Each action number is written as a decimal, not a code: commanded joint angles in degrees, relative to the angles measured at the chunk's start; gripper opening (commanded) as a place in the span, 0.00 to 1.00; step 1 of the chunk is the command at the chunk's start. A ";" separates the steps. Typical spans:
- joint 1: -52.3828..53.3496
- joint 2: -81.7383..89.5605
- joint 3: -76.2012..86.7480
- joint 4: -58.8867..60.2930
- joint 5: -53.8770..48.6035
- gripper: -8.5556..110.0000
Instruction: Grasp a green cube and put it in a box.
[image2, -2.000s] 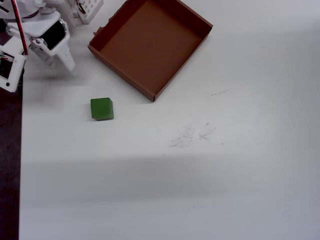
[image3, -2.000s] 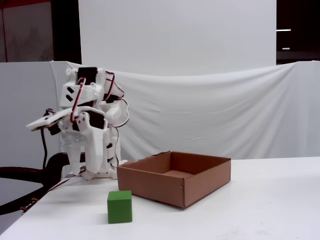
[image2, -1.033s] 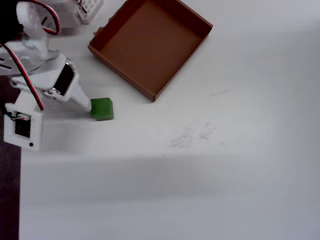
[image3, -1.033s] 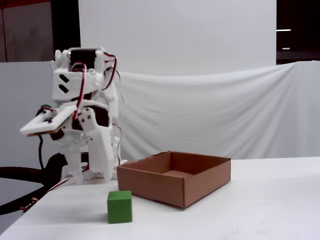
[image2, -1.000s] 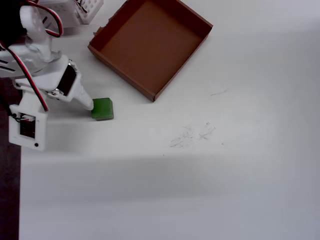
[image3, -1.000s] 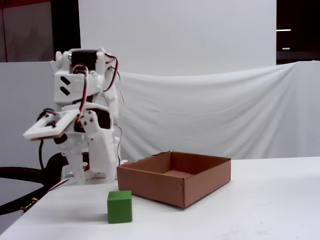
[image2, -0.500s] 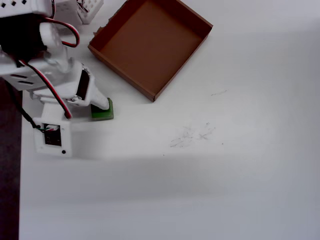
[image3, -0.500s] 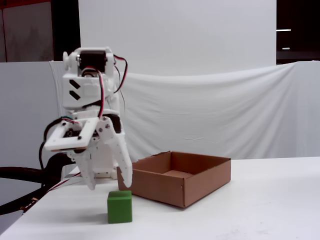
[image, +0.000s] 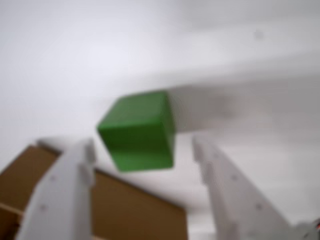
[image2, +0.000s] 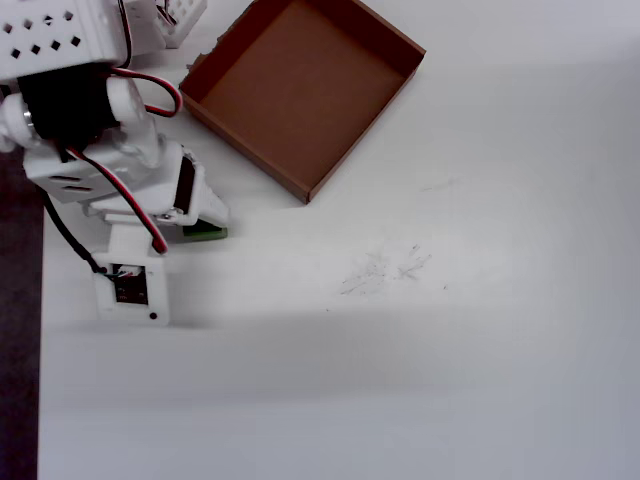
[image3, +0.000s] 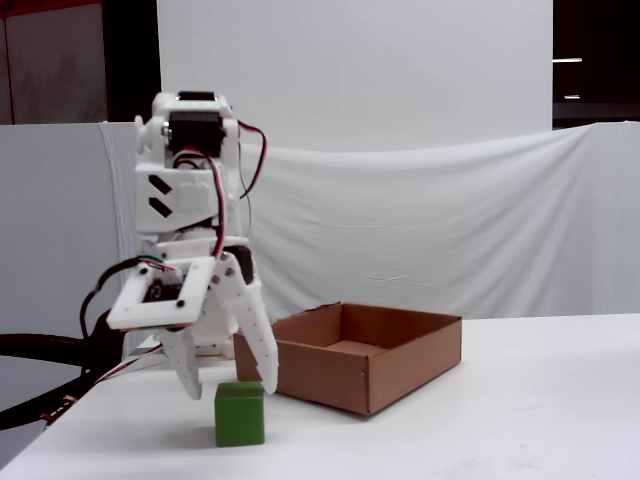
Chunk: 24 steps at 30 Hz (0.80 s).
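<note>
The green cube (image3: 240, 413) rests on the white table, left of the box (image3: 330, 375) in the fixed view. My gripper (image3: 230, 388) hangs open right over it, one white finger (image3: 190, 378) to the left and one to the right of its top. The wrist view, which is blurred, has the green cube (image: 137, 131) lying just ahead of the gap of the gripper (image: 144, 145), untouched by either finger (image: 227, 195). From overhead, the gripper (image2: 205, 215) covers most of the green cube (image2: 207, 233). The brown box (image2: 300, 90) is empty.
The arm's white base (image2: 165, 15) stands at the table's back left corner in the overhead view. The table's left edge (image2: 42, 400) borders a dark floor. Faint scuff marks (image2: 385, 268) lie right of the cube. A white cloth backdrop (image3: 450, 220) hangs behind the table.
The arm has swung out from near its base and come down over the green cube, so the open fingers now bracket it. The cube and the box have not moved.
</note>
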 joint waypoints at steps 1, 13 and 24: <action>-0.79 0.00 -3.34 -0.53 -0.97 0.31; -1.93 -1.76 -2.11 -2.02 -0.97 0.31; -3.16 -2.46 -1.23 -2.20 -0.70 0.30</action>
